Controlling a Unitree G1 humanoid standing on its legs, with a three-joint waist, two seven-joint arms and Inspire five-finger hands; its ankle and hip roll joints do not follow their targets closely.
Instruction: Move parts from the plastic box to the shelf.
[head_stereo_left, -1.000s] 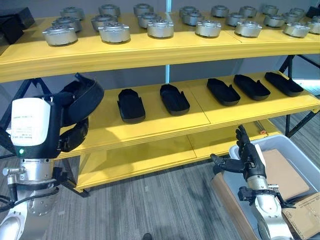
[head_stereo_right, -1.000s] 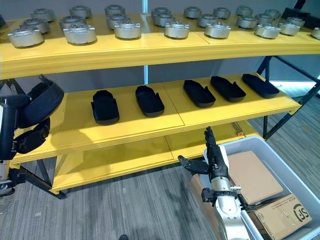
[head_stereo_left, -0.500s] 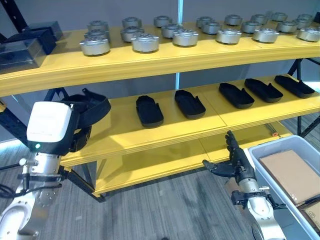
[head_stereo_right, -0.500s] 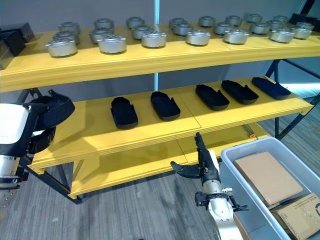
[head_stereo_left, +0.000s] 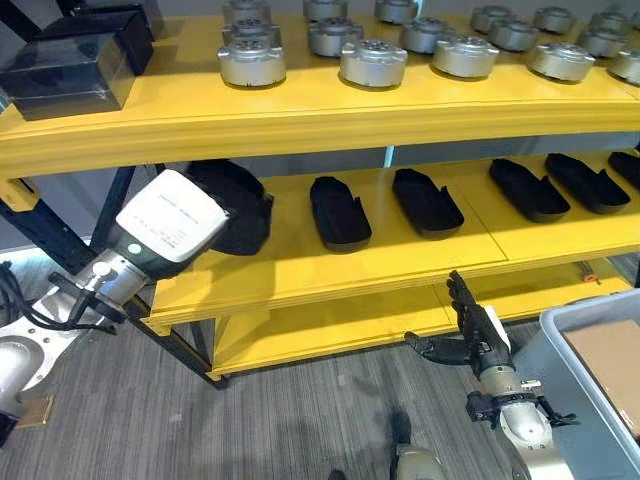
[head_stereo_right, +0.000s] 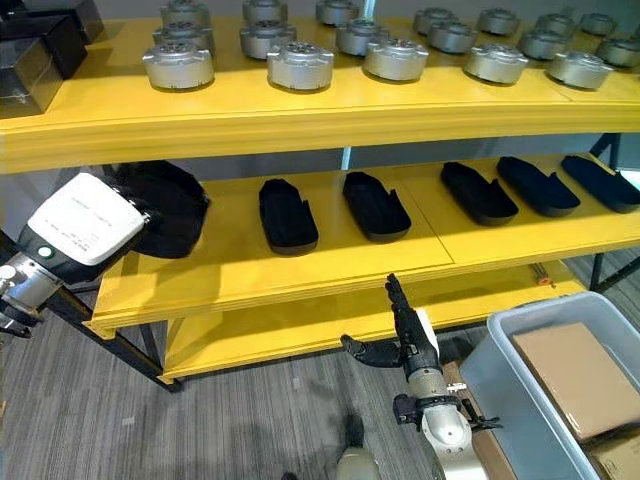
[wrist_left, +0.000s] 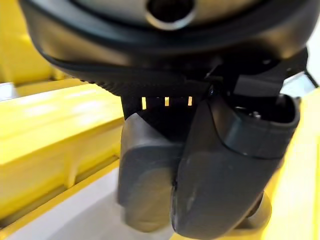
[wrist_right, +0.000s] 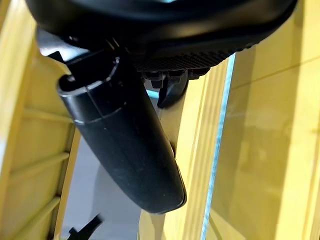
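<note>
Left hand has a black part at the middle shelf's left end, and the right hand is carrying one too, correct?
Not quite. The right hand is open and empty, as the right eye view shows. The left hand does have a black part at the middle shelf's left end.

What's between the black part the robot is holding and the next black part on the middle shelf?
Nothing: in the left eye view, bare yellow shelf separates the held black part from the next black part.
</note>
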